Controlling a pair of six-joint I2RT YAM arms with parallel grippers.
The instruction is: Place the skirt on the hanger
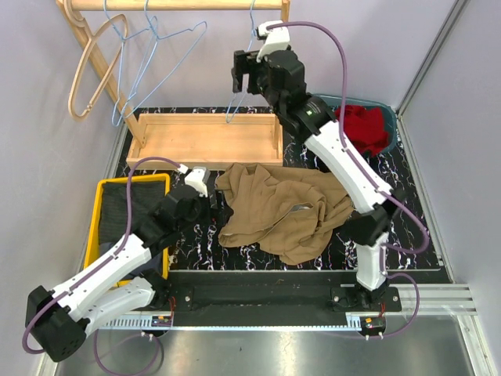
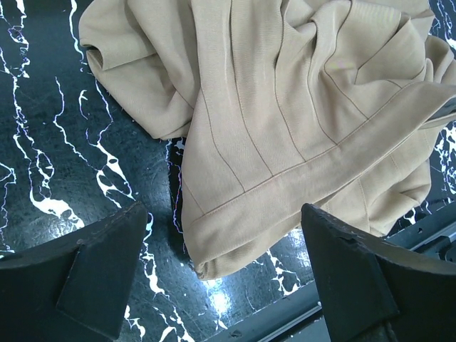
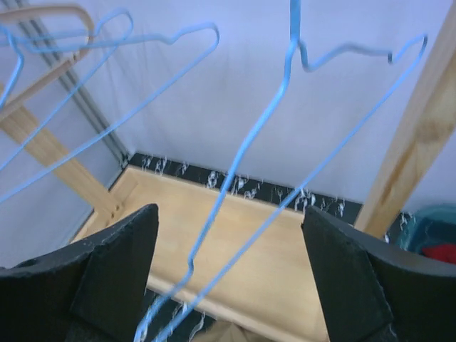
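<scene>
Lying crumpled on the table (image 1: 196, 244), the skirt (image 1: 278, 213) shows stitched seams

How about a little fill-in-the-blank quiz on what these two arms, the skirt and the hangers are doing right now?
1. The skirt, crumpled on the table, is held by ____ gripper.
2. The left gripper hovers over the skirt's edge with its jaws ____.
3. The right gripper is raised by a wire hanger coloured ____.
4. The bin at the back right holds a ____ cloth.

Missing words: neither; open; blue; red.
</scene>
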